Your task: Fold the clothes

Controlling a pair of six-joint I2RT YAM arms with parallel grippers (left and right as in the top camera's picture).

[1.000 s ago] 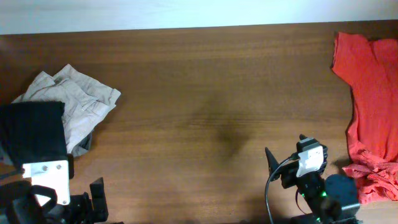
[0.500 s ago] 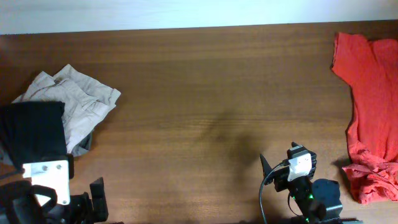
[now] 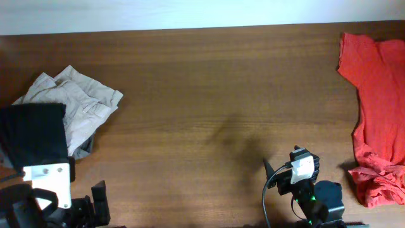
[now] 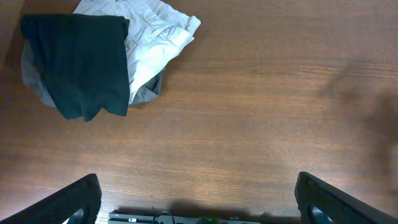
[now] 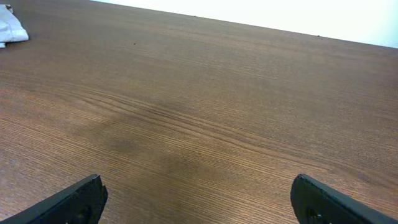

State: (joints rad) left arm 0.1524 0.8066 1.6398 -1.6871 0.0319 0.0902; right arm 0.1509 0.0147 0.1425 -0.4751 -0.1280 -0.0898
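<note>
The clothes, a black T-shirt [image 3: 35,136], lie in a flat folded rectangle at the table's left edge, partly on top of beige trousers [image 3: 85,104]. In the left wrist view the black T-shirt [image 4: 81,62] is far up at the left, well away from my left gripper [image 4: 199,202], which stands open over bare wood. My right gripper [image 5: 199,202] is open too, with only wood grain between its fingers. The right arm [image 3: 304,183] sits low near the front edge, right of centre.
Red garments [image 3: 380,101] are spread along the right edge, with a bunched part near the front right. A pale corner of the trousers [image 5: 9,31] shows far off in the right wrist view. The wooden table [image 3: 209,95] is bare in the middle.
The right arm has drawn back a little to the left and towards the front edge. The left arm and the clothes have not moved.
</note>
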